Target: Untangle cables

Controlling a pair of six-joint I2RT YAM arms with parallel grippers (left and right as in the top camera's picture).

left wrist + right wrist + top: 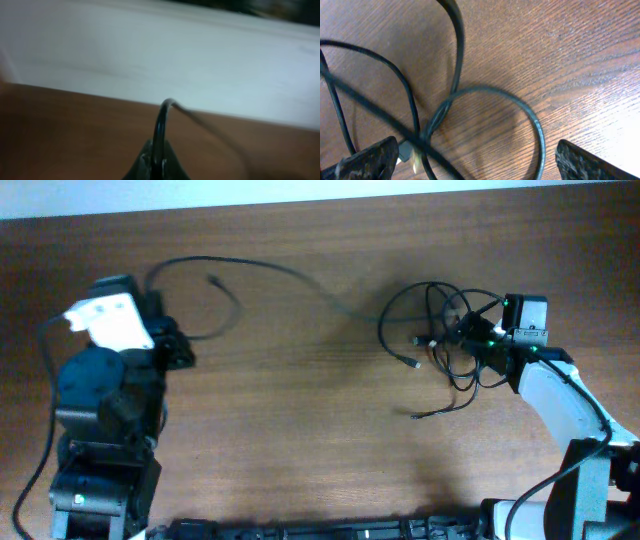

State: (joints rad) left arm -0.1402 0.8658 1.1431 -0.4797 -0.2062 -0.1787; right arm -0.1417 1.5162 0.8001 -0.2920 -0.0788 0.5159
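**Left tool pinching one cable, right tool spread wide at the tangle**

The bench [300,440] is a brown wood-grain top. Up close in the right wrist view I see fine dark streaks in the grain and a pale glare towards the lower right corner.

The cables [445,330] are thin black cords, round and smooth. They are bunched in loose overlapping loops on the right part of the bench, right at the tip of the right arm. Small plugs poke out on the left side of the bunch, and one stray end [430,412] lies just below it. In the right wrist view one plug [407,150] shows a pale metal tip.

A long cable [280,270] leaves the bunch and runs in a shallow arc along the far side of the bench to the left arm. Near that arm a short length curls round to a free plug end [213,278]. I cannot tell whether it belongs to the same cord.

My left tool [157,167] is clamped tight on the long cable. The glossy cord rises from between the tips, bends over sharply and trails off to the right, blurred.

My right tool [477,165] stands spread wide and grips nothing. Its dark, rough-textured fingers [585,162] sit in the two lower corners of the wrist view. A rounded loop of cable lies flat on the wood between them, crossed by other strands near the left finger
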